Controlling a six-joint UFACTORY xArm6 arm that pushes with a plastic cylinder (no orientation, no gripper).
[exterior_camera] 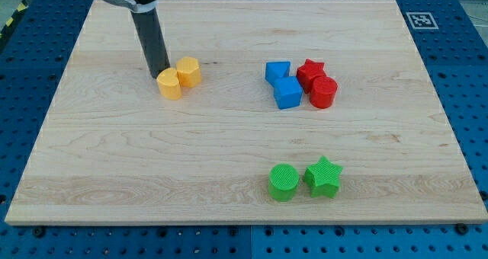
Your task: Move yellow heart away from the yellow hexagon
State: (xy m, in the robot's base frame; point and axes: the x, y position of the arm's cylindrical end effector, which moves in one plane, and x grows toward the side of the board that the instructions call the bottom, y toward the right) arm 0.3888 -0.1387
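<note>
Upper left: heart (170, 84) and hexagon (189, 71) touching, apparently; separation not done. My tip (158, 75), a bare rod grasping nothing, abuts heart.

On the wooden board (229, 145), my tip (161, 75) is in the upper left of the frame, touching the yellow heart (170, 84) on its upper left side. The yellow hexagon (189, 71) sits just to the upper right of the heart, touching it. Right of the middle, the blue blocks (284, 84) lie left of the red star (310, 71) and red cylinder (323, 92). Lower right, the green cylinder (284, 182) sits left of the green star (324, 176).
</note>
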